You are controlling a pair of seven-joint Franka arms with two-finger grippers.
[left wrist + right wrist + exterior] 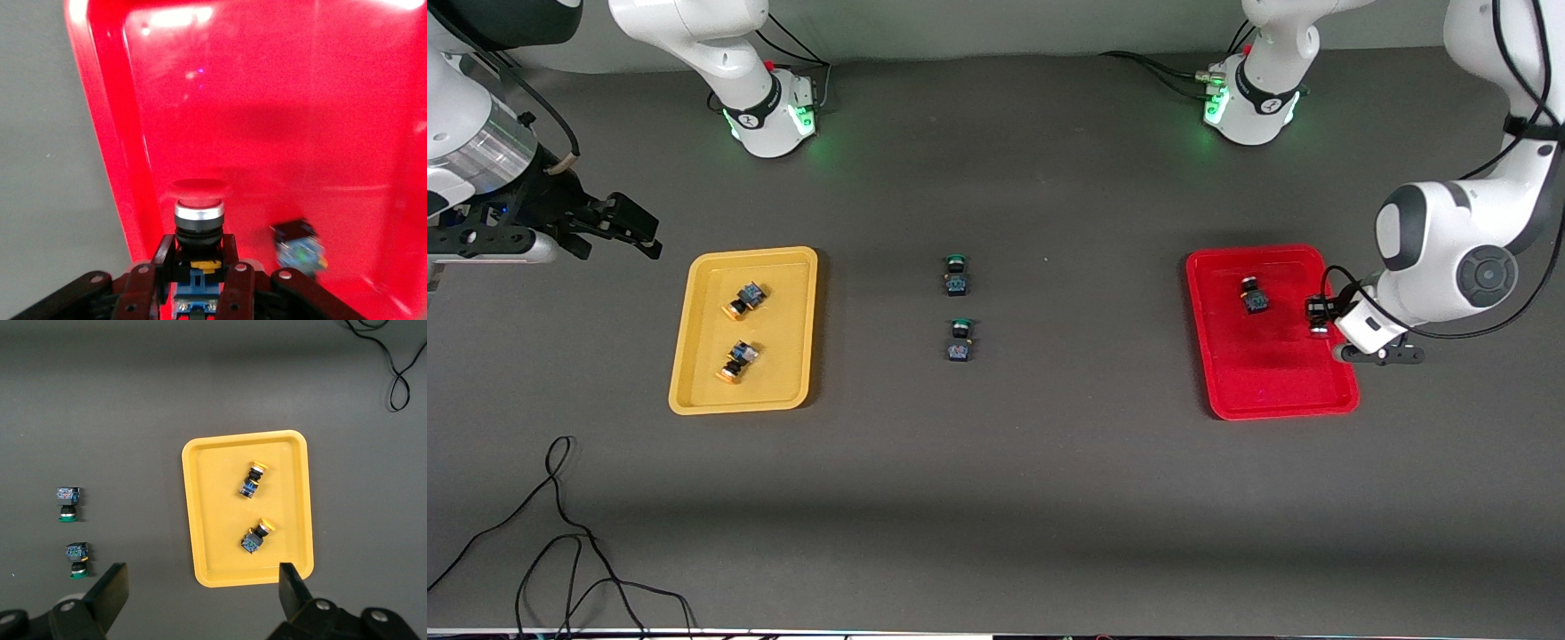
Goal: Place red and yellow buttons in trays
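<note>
No legible labels. A red button is clamped in the left gripper over the red tray; another button lies inside. The right gripper is held wide open, empty, above the yellow tray, two yellow buttons inside. Green buttons sit mid-table, cable nearer the camera.

I see the yellow tray toward the right arm's end, two yellow buttons on their sides in it, apart. Red tray toward the left arm's end: one red button lies inside, the other pinched over its rim by my left gripper
</note>
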